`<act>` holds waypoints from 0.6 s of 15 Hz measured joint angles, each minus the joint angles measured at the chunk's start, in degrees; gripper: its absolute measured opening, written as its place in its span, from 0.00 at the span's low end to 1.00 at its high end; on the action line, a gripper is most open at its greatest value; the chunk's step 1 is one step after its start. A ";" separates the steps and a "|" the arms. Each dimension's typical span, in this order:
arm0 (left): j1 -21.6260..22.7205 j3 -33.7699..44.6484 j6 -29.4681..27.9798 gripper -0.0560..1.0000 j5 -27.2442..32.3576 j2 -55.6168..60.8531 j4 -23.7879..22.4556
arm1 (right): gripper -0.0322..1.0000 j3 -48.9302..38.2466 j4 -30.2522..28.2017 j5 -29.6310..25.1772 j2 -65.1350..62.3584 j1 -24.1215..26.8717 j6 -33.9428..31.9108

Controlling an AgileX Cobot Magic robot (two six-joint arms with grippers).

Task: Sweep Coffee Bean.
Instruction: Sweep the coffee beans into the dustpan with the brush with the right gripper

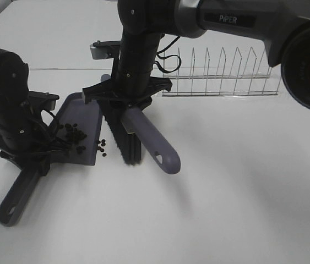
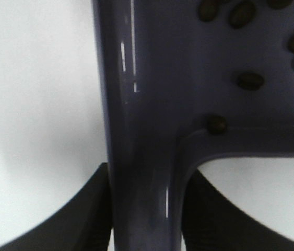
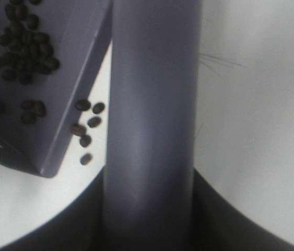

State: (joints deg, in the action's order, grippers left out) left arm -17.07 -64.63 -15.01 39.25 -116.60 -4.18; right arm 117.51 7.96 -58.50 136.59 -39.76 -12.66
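The white bench (image 1: pixel 243 192) carries everything, with a wire rack (image 1: pixel 221 77) standing along its far side. The grey-purple dustpan (image 1: pixel 82 107) lies flat on the left, and the left hand (image 1: pixel 33 157) is clamped on its handle. Just beside the pan's open lip the brush (image 1: pixel 149 140) rests with its dark bristles down on the bench. The right hand (image 1: pixel 127 104) is closed tight around its handle near the head. Most of the coffee beans (image 1: pixel 75 135) sit heaped inside the pan. A few lie loose on the bench between the lip and the bristles.
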 joint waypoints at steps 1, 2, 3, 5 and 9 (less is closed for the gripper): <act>0.00 0.00 0.00 0.40 0.11 0.00 0.00 | 0.37 -0.17 2.12 1.83 0.17 0.00 0.06; 0.00 0.00 0.00 0.40 0.17 0.00 0.00 | 0.37 -0.17 4.98 3.50 0.46 0.00 0.52; 0.00 -0.06 0.00 0.40 0.23 0.00 0.00 | 0.37 -0.17 8.14 4.98 1.03 0.00 1.20; 0.00 -0.06 0.00 0.40 0.34 0.00 0.06 | 0.37 -0.17 15.24 6.93 2.46 0.00 4.30; 0.00 -0.06 0.00 0.40 0.40 0.00 0.06 | 0.37 1.78 20.05 8.25 2.29 0.00 8.48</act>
State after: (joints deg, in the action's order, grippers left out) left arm -17.07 -64.69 -15.01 39.65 -116.60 -4.13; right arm 119.29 28.02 -50.25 138.88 -39.76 -4.18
